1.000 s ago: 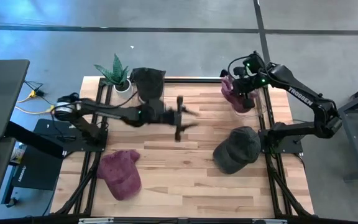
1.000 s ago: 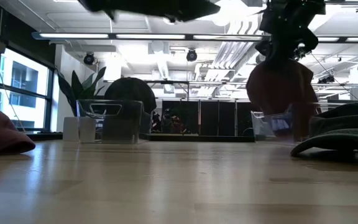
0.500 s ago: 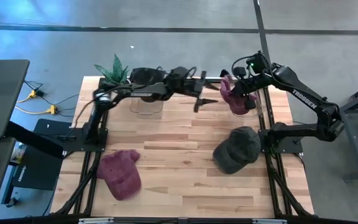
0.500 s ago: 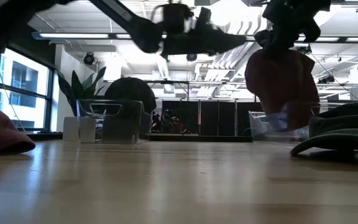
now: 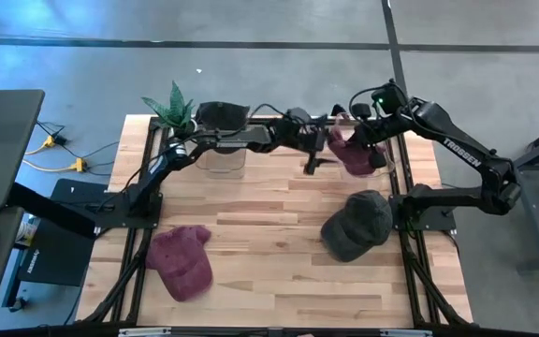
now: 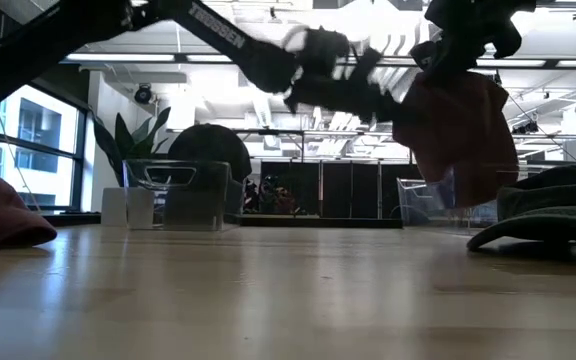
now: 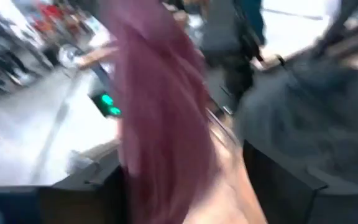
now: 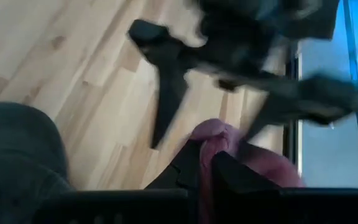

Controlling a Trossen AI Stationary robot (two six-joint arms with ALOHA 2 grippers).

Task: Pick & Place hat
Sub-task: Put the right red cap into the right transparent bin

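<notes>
Clearly mid-task: the right gripper point(image 8: 207, 163) is clamped on a maroon hat point(image 5: 352, 150), lifted above the clear bin point(image 6: 438, 205) at the table's far right. Left gripper point(image 5: 313, 161) reaches toward it, seemingly spread apart. Dark cap point(image 5: 356, 225) and another maroon cap point(image 5: 181, 262) remain on the table.

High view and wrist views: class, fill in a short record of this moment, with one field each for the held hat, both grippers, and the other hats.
Held hat: maroon hat, hanging above the table's back right
Right gripper: shut on maroon hat
Left gripper: open, beside the maroon hat
Table hats: dark grey hat right, second maroon hat front left
Bin: holds black hat
</notes>
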